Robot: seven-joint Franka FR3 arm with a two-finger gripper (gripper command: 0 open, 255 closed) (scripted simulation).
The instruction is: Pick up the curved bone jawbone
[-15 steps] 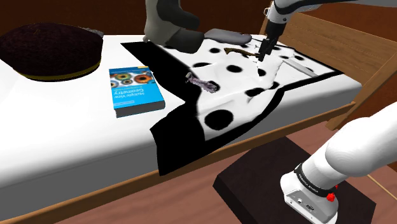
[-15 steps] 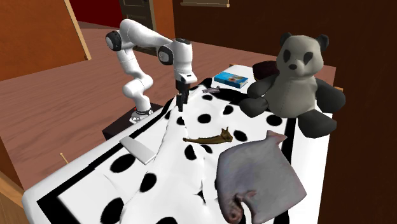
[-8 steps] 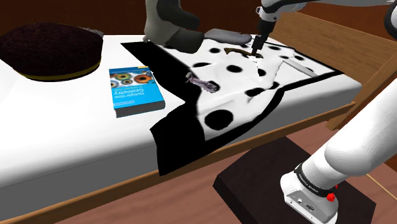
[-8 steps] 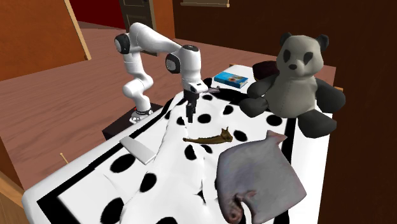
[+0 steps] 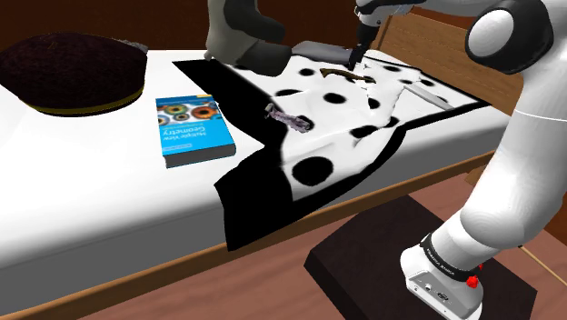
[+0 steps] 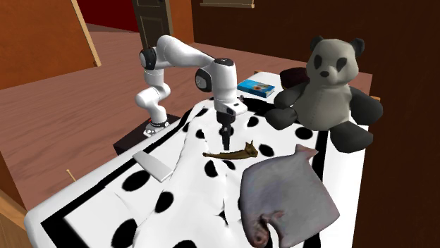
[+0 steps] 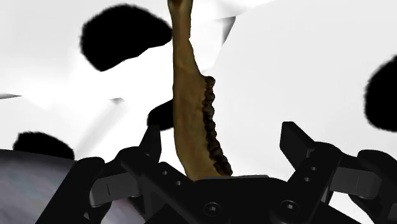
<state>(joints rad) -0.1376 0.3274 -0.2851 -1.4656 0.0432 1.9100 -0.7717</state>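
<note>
My gripper (image 7: 226, 156) is wide open right now, both fingers (image 7: 153, 146) spread well apart and pointing down. The jawbone (image 7: 191, 108) runs right between them. It's brown and curved, with a row of dark teeth along one edge, and it sits a bit closer to one finger than the other. As far as I can see, neither finger touches it. It's lying on the blanket (image 7: 286, 76), which is white with black spots and pretty rumpled. In the second exterior view I'm hanging just above the jawbone, and there's a grey pillow (image 6: 285, 197) near it, toward that view's lower right. Farther off, a panda (image 6: 328, 84) sits at the blanket's edge. Past the blanket there's a blue book (image 5: 191, 130) on the bare white mattress (image 5: 91, 182), and a dark round cushion (image 5: 68, 68) at the far end.
</note>
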